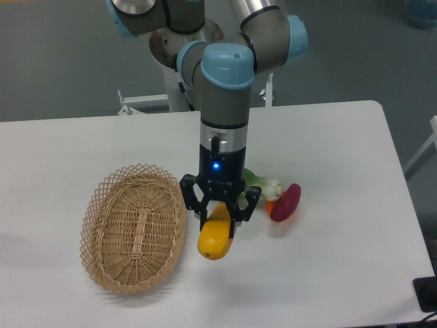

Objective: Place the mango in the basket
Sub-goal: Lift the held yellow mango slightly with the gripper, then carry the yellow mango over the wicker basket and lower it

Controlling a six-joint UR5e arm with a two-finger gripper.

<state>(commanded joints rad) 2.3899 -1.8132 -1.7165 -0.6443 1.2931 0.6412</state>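
Camera view, fixed: my gripper (218, 220) has its fingers closed on the upper end of the mango (216, 239), which hangs nose-down near the middle of the desk (341, 273), well above the surface. That end-grip leaves the fruit's bulk free to drop in. The basket (133, 229) sits just beside it toward the left edge, its rim the only obstacle. A leafy vegetable (263, 184) and purple item (285, 203) lie behind, toward the right edge.

Green leafy vegetable (265, 184) beside red-purple oblong item (286, 202) on white table (341, 150)
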